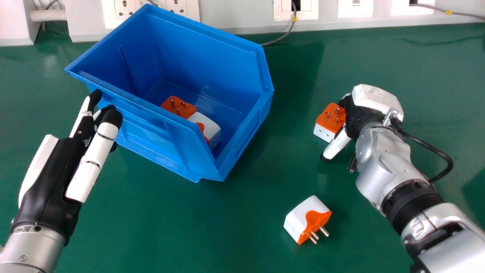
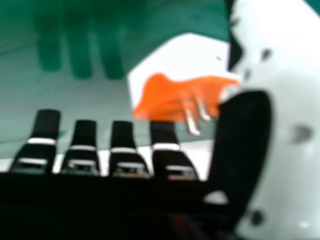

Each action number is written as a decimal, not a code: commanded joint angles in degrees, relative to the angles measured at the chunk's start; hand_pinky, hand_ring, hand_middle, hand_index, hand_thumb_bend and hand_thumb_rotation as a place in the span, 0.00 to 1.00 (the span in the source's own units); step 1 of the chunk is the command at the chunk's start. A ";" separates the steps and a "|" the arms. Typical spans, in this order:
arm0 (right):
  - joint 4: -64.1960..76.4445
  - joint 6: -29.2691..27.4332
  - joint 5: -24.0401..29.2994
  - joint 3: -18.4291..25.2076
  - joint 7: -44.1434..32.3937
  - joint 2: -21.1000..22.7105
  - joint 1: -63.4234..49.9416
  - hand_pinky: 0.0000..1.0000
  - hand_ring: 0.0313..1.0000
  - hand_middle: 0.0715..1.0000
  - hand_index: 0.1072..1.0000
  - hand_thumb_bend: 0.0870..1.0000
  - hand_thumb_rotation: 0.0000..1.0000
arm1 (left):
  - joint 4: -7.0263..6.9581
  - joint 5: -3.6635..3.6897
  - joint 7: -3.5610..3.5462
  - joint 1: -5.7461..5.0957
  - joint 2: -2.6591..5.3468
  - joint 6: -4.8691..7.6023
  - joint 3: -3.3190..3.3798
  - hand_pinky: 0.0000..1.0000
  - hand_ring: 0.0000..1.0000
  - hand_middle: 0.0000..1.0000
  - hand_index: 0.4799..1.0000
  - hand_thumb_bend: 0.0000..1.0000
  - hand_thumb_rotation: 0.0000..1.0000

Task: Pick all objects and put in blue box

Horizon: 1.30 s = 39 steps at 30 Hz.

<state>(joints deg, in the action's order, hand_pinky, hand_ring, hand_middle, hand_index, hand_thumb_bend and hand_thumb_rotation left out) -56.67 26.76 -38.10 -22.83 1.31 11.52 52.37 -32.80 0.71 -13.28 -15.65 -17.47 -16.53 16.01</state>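
In the head view, my right hand (image 1: 359, 114) is at the right, open, beside an orange-and-white plug adapter (image 1: 329, 122) on the table, with its thumb at the near side. In the right hand view, the adapter (image 2: 172, 97) shows pins between the thumb and the straight fingers of the hand (image 2: 83, 142); contact is unclear. Another white-and-orange adapter (image 1: 307, 220) lies nearer the front, pins to the front right. The blue box (image 1: 242, 151) holds an orange-topped adapter (image 1: 178, 107) and a white one (image 1: 208, 128). My left hand (image 1: 57, 182) is open at the left, fingertips by the box's side.
Along the back of the green table (image 1: 170, 227) runs a pale panel (image 1: 235, 13) with sockets. A grey cable (image 1: 290, 30) hangs down behind the box's right back corner. The tilted-looking box walls stand between the left hand and the adapters inside.
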 commanded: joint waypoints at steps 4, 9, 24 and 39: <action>-1.14 -0.53 0.67 -0.12 0.96 -0.39 3.04 0.81 0.90 0.88 0.69 0.62 0.03 | -1.79 0.75 -0.01 -0.25 -0.32 0.11 0.62 0.88 0.95 0.96 1.00 0.51 1.00; -0.75 -0.40 0.74 -0.05 1.19 -0.54 3.08 0.81 0.90 0.89 0.71 0.63 0.04 | -2.29 1.15 0.16 -0.28 -0.13 -0.42 0.65 0.88 0.95 0.96 1.00 0.50 1.00; -1.06 0.28 0.90 -0.03 3.08 -1.53 2.99 0.81 0.91 0.89 0.63 0.61 0.07 | -3.98 0.87 0.35 -1.02 0.39 -1.02 0.37 0.87 0.95 0.96 1.00 0.49 1.00; -2.85 -1.22 0.87 -0.43 3.57 -2.03 2.58 0.81 0.90 0.89 0.63 0.66 0.04 | -4.86 0.34 0.34 -1.86 0.38 -0.38 0.25 0.86 0.94 0.96 1.00 0.49 1.00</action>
<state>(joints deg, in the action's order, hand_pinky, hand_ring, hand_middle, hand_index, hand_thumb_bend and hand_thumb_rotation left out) -59.69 25.69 -37.42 -22.98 4.02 9.36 53.29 -35.62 1.08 -13.14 -17.19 -16.77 -17.87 16.03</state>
